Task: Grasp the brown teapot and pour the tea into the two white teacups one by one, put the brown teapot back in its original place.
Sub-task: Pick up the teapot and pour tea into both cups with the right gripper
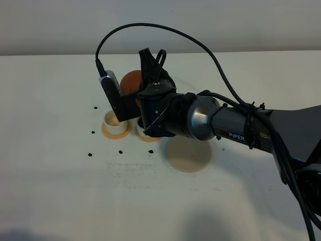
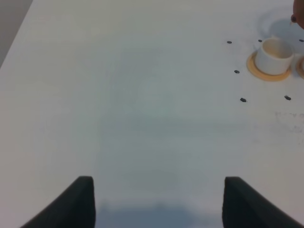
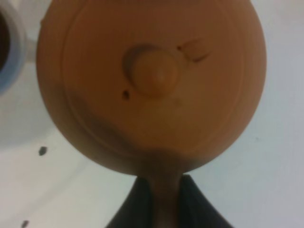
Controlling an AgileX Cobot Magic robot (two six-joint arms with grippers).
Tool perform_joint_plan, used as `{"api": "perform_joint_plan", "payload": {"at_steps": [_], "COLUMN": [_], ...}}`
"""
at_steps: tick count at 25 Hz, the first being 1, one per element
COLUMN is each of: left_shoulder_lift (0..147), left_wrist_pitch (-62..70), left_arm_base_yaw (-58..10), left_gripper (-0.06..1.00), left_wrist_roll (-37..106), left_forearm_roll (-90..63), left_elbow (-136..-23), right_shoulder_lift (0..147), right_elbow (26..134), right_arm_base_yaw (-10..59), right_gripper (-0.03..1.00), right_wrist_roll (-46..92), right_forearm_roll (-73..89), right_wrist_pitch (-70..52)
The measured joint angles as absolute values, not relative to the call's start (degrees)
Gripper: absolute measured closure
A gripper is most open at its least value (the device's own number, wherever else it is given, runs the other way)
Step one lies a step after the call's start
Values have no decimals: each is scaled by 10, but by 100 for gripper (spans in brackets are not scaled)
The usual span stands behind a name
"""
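Observation:
My right gripper (image 1: 134,99) reaches across the middle and is shut on the loop handle of the brown teapot (image 1: 130,80), holding it just behind the two white teacups. In the right wrist view the teapot (image 3: 152,80) fills the frame lid-on, with the gripper (image 3: 164,185) clamped on its handle. The left teacup (image 1: 115,123) stands on a small orange coaster. The right teacup (image 1: 142,128) is mostly hidden under the gripper. A cup (image 3: 5,47) at the edge of the right wrist view holds dark tea. The beige disc (image 1: 189,153) is bare. My left gripper (image 2: 159,199) is open and empty.
Small black dots (image 1: 93,132) mark the white table around the cups. The left wrist view shows one teacup (image 2: 275,55) on its orange coaster (image 2: 266,75) far from my left gripper. A black cable (image 1: 165,31) arcs over the right arm.

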State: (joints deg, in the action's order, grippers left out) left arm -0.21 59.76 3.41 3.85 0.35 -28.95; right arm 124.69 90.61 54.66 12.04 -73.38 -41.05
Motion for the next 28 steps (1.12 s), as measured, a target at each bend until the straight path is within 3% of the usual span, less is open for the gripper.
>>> {"api": "perform_joint_plan", "payload": {"at_steps": [28], "left_shoulder_lift": [-2], "left_wrist_pitch": [598], "left_arm_base_yaw": [34], "left_gripper": [36], "left_wrist_roll": [38], "left_forearm_roll": [4], "left_elbow": [-289], "right_shoulder_lift": [1247], "right_elbow": [903], "right_arm_base_yaw": [554], "right_gripper": [88], "right_wrist_roll": [153], "right_forearm_roll": [-786], "right_wrist_pitch": [-404]}}
